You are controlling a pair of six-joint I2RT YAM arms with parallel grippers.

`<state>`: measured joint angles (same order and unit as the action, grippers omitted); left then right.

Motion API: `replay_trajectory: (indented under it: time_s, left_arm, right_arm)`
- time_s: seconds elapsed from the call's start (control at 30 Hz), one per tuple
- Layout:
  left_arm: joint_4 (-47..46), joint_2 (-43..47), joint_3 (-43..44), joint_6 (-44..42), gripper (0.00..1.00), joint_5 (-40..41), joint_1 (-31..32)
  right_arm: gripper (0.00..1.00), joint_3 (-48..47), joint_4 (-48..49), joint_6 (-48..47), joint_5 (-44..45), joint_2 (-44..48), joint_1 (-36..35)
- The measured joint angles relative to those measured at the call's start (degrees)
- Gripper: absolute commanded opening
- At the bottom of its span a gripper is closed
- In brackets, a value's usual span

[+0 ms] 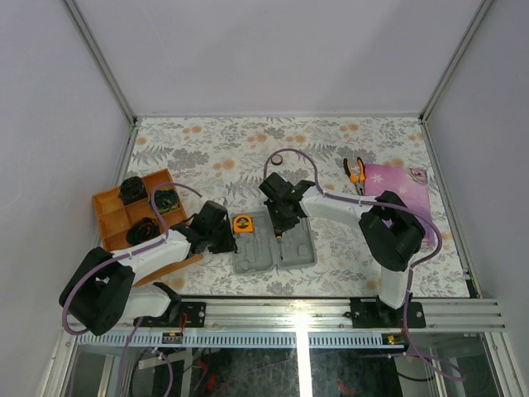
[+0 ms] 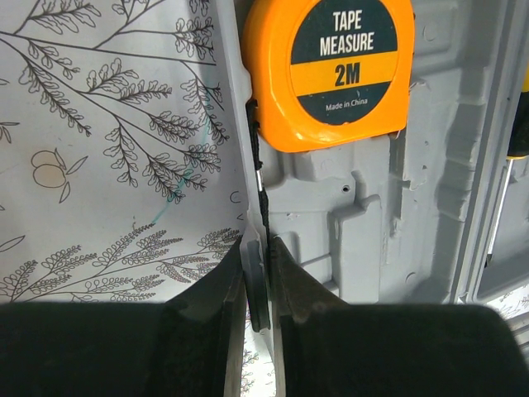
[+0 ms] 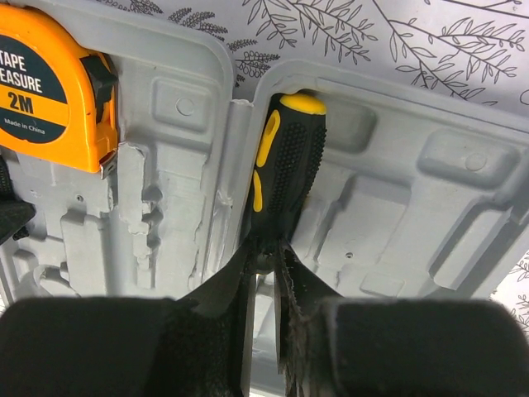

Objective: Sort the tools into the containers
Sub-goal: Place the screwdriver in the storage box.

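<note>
The grey tool case (image 1: 285, 255) lies open in the middle of the table. The orange tape measure (image 1: 243, 224) sits in its left half, and shows in the left wrist view (image 2: 331, 70). My left gripper (image 2: 258, 248) is shut on the case's left rim (image 2: 248, 165), just below the tape measure. My right gripper (image 3: 277, 252) is shut on the neck of the black-and-yellow screwdriver (image 3: 285, 165), whose handle lies in a recess of the case's right half (image 3: 413, 207). The orange-and-black pliers (image 1: 355, 171) lie on the table at the back right.
An orange compartment tray (image 1: 111, 217) holding black round items stands at the left. A purple cloth (image 1: 397, 186) lies at the right beside the pliers. The orange tray's front edge lies under the left arm. A floral cloth (image 1: 215, 149) covers the table.
</note>
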<state>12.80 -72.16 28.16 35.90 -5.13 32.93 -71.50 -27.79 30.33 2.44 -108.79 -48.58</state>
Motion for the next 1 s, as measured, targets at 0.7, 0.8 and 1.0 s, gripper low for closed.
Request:
replay_trajectory:
  time_s: [0.7,0.8,1.0]
  left_arm:
    - [0.63,-0.02,0.42,0.48,0.05,0.48,-0.13]
    - [0.61,0.22,0.39,0.7,0.06,0.57,0.04]
    - [1.31,1.03,0.13,0.87,0.11,1.01,0.04]
  right_arm:
    - [0.3,5.64,6.93,0.24,1.07,4.98,-0.2]
    - [0.4,5.68,5.64,-1.55,2.05,6.73,-0.31]
    - [0.48,5.68,4.31,-5.68,7.1,16.13,0.35]
